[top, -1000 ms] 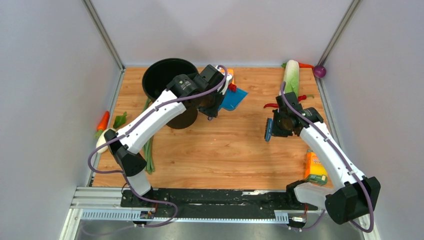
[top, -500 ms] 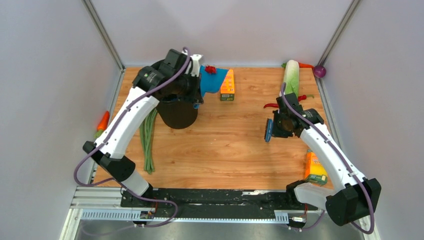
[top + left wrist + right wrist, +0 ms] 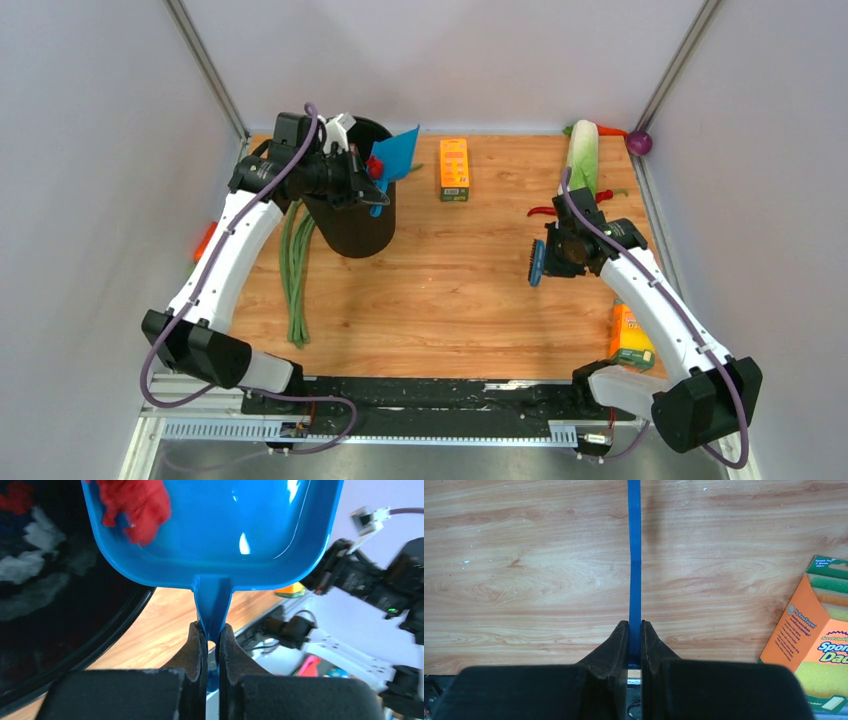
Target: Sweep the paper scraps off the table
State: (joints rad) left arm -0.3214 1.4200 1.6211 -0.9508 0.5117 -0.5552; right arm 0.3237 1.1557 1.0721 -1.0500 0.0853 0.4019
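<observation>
With your left gripper (image 3: 212, 630) clamped on the blue plastic dustpan (image 3: 225, 530) at the wooden table's (image 3: 450, 290) ten o'clock, tip steeper so its crumpled red paper scraps (image 3: 137, 502) drop into the black round bin (image 3: 350, 225), while your right gripper (image 3: 634, 625) pinches the blue brush (image 3: 634, 555).

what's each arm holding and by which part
Left gripper: the blue dustpan, pinched by its handle. Right gripper: a thin blue brush, seen edge-on in the wrist view, pinched at its near end.
</observation>
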